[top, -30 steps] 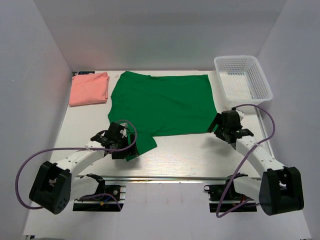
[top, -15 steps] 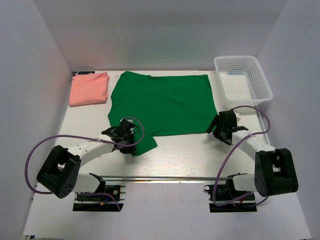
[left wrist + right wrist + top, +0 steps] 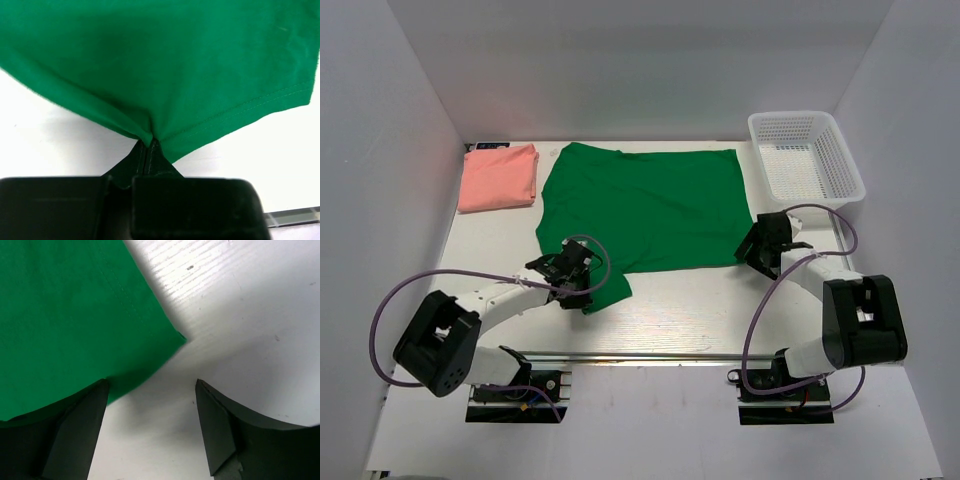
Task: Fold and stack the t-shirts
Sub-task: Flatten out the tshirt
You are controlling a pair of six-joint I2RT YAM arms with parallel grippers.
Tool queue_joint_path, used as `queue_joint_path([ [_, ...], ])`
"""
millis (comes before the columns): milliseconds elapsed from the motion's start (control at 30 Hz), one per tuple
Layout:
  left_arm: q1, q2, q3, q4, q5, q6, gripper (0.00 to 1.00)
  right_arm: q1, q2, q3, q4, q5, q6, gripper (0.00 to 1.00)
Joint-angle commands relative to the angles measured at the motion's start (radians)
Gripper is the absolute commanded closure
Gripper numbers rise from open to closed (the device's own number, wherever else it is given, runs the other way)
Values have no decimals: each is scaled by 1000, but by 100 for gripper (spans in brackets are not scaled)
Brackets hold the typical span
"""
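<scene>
The green t-shirt [image 3: 645, 205] lies spread flat in the middle of the table, with one short sleeve [image 3: 605, 285] pointing to the near left. My left gripper [image 3: 582, 287] is shut on the edge of that sleeve. In the left wrist view the cloth [image 3: 160, 60] puckers into the closed jaws of that gripper [image 3: 149, 146]. My right gripper [image 3: 753, 250] stands open at the shirt's near right corner [image 3: 172, 337]. Its left fingertip [image 3: 97, 390] rests at the cloth's edge, and bare table shows between the fingers. The pink t-shirt [image 3: 498, 177] lies folded at the far left.
A white mesh basket [image 3: 840, 160] stands at the far right corner, just beyond the right arm. Grey walls close in the table on the left, right and back. A metal rail [image 3: 650, 355] runs along the near edge between the arm bases.
My left gripper moved in over the sleeve's edge and shut on it. The right gripper crept forward to the shirt's near right corner, its jaws slightly narrower.
</scene>
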Motion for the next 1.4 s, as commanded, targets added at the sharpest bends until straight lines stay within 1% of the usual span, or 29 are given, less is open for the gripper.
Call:
queue_joint_path([
  [0,-8,-55,-10,-73,-24,9,100,-7,41,54,38,-12,10,27],
  [67,-8,-77,-10,-73,-24,9,100,-7,56,56,46,-9,12,32],
  [133,-8,-112,-10,-73,-24,9,100,-7,70,59,48,-13,10,46],
  [167,-8,-125,-10,-62,-13,18,100,-7,73,59,49,-12,9,59],
  [200,-8,-137,-10,-62,-13,18,100,-8,76,60,51,-7,7,85],
  [300,-8,-189,24,-39,-4,43,100,-8,64,80,51,6,-8,100],
  [400,-8,-247,100,-39,-51,67,100,-8,29,103,48,-6,-45,100],
  [467,-8,-282,143,-48,-112,80,100,-5,6,113,60,-26,-76,100],
  [667,-8,-352,321,-58,-220,124,100,-4,-181,117,66,-79,-160,100],
  [700,-8,-352,338,-58,-243,133,100,-7,-200,117,65,-78,-174,100],
  [733,-8,-367,355,-58,-257,133,100,-5,-256,117,57,-78,-180,100],
  [800,-8,-392,393,-44,-289,146,100,-4,-294,126,49,-79,-206,100],
  [833,-8,-392,407,-44,-303,146,100,-2,-347,128,45,-79,-214,100],
  [900,-8,-431,450,-33,-332,169,100,-2,-384,126,74,-96,-247,100],
  [933,-8,-441,469,-24,-344,169,100,-2,-439,136,78,-107,-257,100],
  [1033,-8,-493,536,10,-376,213,100,-2,-485,188,69,-116,-307,100],
  [1167,-8,-537,646,56,-343,293,100,-2,-560,278,51,-150,-341,100],
  [1233,2,-537,695,68,-315,320,100,-2,-573,310,36,-158,-359,100],
  [1267,2,-537,746,68,-301,333,100,-4,-591,358,26,-142,-357,100],
  [1367,11,-527,852,56,-291,373,100,-2,-626,424,8,-153,-367,100],
])
